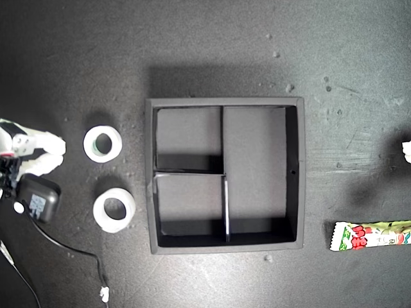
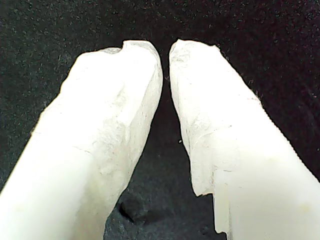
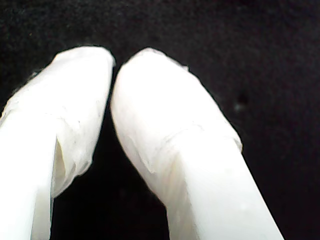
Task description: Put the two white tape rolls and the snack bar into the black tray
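Note:
The black tray point(image 1: 225, 101) sits in the middle of the exterior view with all three compartments empty. Two white tape rolls lie flat to the tray's left in that view, one with a greenish core point(image 1: 103, 131) and a plain one point(image 1: 114, 222) nearer the front. The snack bar point(image 1: 372, 236) lies at the exterior view's right edge, partly cut off. My first gripper point(image 2: 166, 50) is shut over bare black surface, holding nothing. My second gripper point(image 3: 114, 62) is also shut and holds nothing. The wrist views do not show which arm is which.
One white arm point(image 1: 32, 154) stands at the exterior view's left edge beside the rolls. A white tip of another arm point(image 1: 406, 151) shows at the right edge above the snack bar. The black box point(image 1: 38, 199) with a cable point(image 1: 83, 253) at the left is that view's left arm's wrist camera.

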Robot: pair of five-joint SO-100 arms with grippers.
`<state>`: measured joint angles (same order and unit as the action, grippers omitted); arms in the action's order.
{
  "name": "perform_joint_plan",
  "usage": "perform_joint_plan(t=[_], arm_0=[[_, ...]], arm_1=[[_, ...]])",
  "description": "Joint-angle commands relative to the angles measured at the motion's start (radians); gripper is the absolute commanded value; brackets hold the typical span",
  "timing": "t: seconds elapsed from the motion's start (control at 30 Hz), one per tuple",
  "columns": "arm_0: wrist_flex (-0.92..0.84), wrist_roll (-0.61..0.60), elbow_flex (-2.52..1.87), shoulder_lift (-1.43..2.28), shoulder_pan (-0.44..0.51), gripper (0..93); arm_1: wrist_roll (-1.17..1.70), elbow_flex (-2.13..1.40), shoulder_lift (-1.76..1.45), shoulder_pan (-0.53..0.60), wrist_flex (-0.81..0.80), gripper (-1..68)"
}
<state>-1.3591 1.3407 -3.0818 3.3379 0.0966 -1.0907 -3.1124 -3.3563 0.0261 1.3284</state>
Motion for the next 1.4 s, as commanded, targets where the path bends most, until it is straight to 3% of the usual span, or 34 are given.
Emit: perform_joint_plan(t=[0.0, 0.3, 0.4, 0.53, 0.6, 0.73, 0.83, 1.03, 1.1, 1.17, 1.27, 1.37], arm_0=[[-0.037, -0.008, -0.057, 0.049, 0.003, 0.2], [-0.037, -0.008, -0.057, 0.049, 0.003, 0.2], [-0.037, -0.008, -0.057, 0.049, 0.003, 0.2], [-0.037, -0.017, -0.057, 0.049, 0.000, 0.2], [-0.037, 0.026, -0.057, 0.049, -0.066, 0.2], [-0.037, 0.330, -0.057, 0.049, -0.064, 0.2], [-0.029, 0.396, -0.057, 0.049, -0.066, 0.4], [0.057, 0.339, -0.057, 0.049, -0.098, 0.0], [0.074, 0.423, -0.057, 0.049, -0.084, 0.0], [0.092, 0.505, -0.057, 0.049, -0.049, 0.0], [0.137, 0.420, -0.057, 0.049, -0.089, 0.0], [0.156, 0.431, -0.057, 0.049, -0.110, 0.6]], arm_1=[[0.014, -0.012, 0.006, 0.006, 0.012, 1.0], [-0.104, -0.012, 0.006, -0.069, -0.051, 0.4], [-0.342, -0.012, 0.006, -0.084, -0.058, -0.1], [-0.762, -0.012, 0.006, -0.199, -0.021, -0.2], [-0.824, -0.012, 0.006, -0.233, -0.051, -0.2], [-0.802, -0.012, 0.006, -0.285, -0.074, 0.0], [-0.638, -0.012, 0.006, -0.313, -0.130, -0.2], [-0.005, -0.012, 0.006, -0.291, -0.408, -0.3], [0.061, -0.012, 0.006, -0.276, -0.465, -0.3], [0.069, -0.012, 0.006, -0.268, -0.515, -0.3], [-0.092, -0.012, 0.006, -0.247, -0.580, -0.3], [-0.334, -0.012, 0.006, -0.261, -0.609, -0.3]])
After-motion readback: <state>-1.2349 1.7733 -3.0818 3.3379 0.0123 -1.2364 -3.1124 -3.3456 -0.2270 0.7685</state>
